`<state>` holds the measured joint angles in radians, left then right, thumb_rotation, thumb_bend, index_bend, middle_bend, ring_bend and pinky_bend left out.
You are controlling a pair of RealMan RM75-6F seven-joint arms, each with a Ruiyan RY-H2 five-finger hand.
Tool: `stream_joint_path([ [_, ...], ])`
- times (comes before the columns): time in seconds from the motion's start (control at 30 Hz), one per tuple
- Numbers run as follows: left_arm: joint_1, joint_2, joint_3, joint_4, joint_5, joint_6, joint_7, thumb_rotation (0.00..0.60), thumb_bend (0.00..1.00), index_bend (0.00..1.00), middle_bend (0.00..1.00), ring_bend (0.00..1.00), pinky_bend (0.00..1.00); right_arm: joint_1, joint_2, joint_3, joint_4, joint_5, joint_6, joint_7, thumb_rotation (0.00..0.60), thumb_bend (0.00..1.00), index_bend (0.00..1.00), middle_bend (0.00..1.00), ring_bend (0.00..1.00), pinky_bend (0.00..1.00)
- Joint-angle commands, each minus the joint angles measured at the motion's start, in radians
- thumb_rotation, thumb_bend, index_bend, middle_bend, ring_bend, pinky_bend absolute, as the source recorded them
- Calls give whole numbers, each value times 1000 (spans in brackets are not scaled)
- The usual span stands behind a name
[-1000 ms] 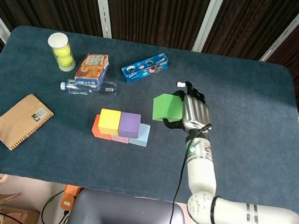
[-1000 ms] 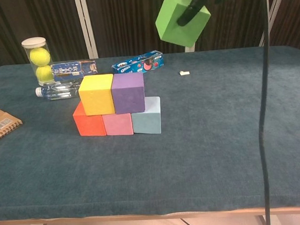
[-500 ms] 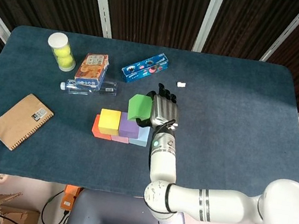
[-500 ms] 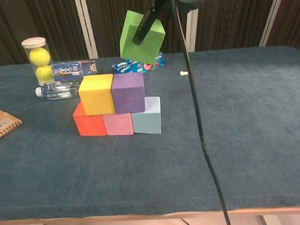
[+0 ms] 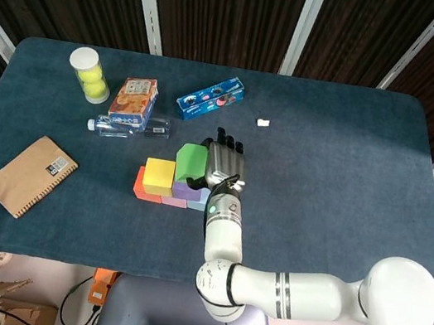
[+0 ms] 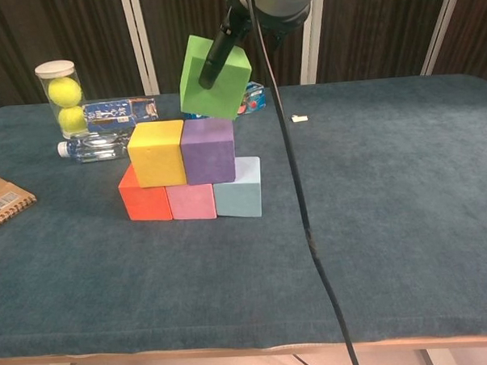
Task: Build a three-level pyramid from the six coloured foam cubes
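- The spiral notebook point(image 5: 30, 175) lies at the desk's point(image 5: 362, 197) left edge; behind it stand the tube of tennis balls point(image 5: 89, 73), the snack box point(image 5: 134, 100) and the water bottle point(image 5: 128, 126), all as they were a second ago.
- The left hand shows only as dark fingertips at the head view's lower-left corner, so its state cannot be told.
- The base row of orange cube point(image 6: 145, 201), pink cube point(image 6: 191, 202) and light blue cube point(image 6: 238, 195) sits touching side by side, with the yellow cube point(image 6: 156, 152) and purple cube point(image 6: 208, 149) resting on it.
- The green cube point(image 6: 214, 76), a second ago well to the right of the stack, now hangs tilted just above the purple cube, not yet touching.
- The right hand point(image 5: 223, 164) holds that green cube, fingers wrapped over it.
- Judged from this, only the top level remains: the cube needs levelling and shifting slightly left over the yellow-purple seam before lowering.
- The Oreo pack point(image 5: 210, 98) lies behind.
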<state>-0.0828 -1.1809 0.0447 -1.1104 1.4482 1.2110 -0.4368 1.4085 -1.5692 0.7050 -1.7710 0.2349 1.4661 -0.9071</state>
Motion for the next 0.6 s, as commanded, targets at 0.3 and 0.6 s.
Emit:
stream_joint_path([
  [0.3, 10, -4, 1, 16, 0, 8, -17, 600, 177, 67, 17, 0, 96, 4, -40, -6, 37, -21, -11, -6, 600, 231, 588, 6, 0, 0],
  [0.6, 13, -8, 3, 33, 4, 9, -38, 600, 177, 67, 17, 0, 96, 3, -67, -8, 60, -36, -30, -9, 600, 231, 579, 7, 0, 0],
])
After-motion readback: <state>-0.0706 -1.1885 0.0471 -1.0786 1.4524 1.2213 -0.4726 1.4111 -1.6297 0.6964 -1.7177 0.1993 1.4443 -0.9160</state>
